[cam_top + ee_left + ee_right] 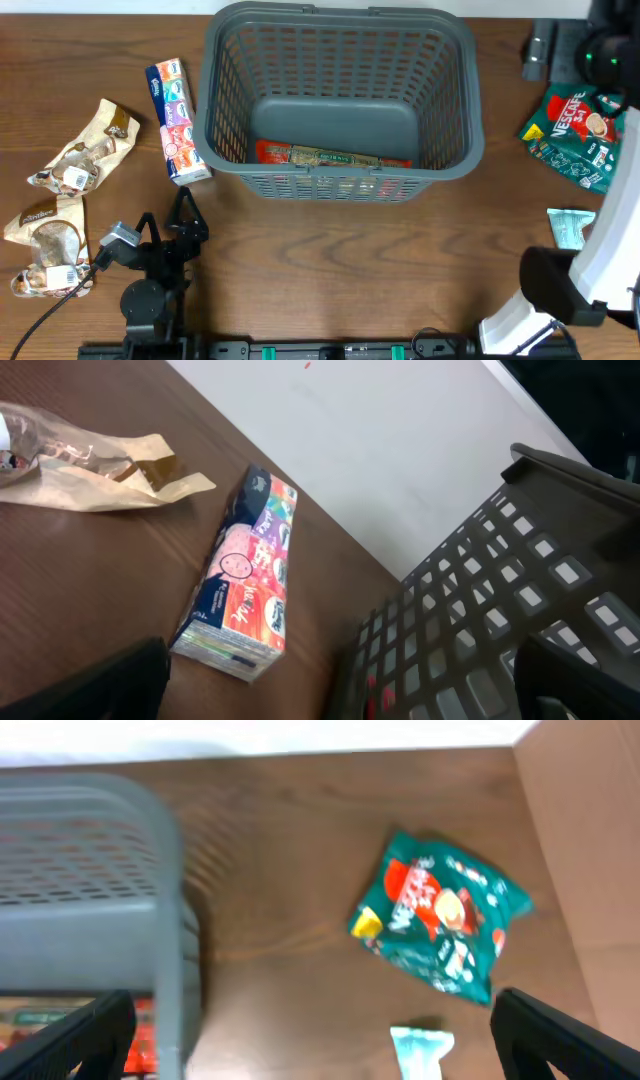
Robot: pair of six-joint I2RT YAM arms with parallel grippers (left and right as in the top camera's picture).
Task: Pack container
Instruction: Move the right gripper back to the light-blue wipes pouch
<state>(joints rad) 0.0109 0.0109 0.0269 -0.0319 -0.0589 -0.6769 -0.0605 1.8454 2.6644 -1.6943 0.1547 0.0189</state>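
left gripper [340, 670] and right gripper [312, 1010] are hanging wide open; colourful pack [245, 575] ahead of the left is looking light, squishy, probably pinch its long sides.

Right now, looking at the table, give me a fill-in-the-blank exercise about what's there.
1. The basket holds one ____ packet.
2. Seen from overhead, the tissue pack lies on the basket's ____ side.
3. The Nescafe packet is mostly ____.
4. The left gripper and right gripper are both ____.

Missing words: red; left; green; open.
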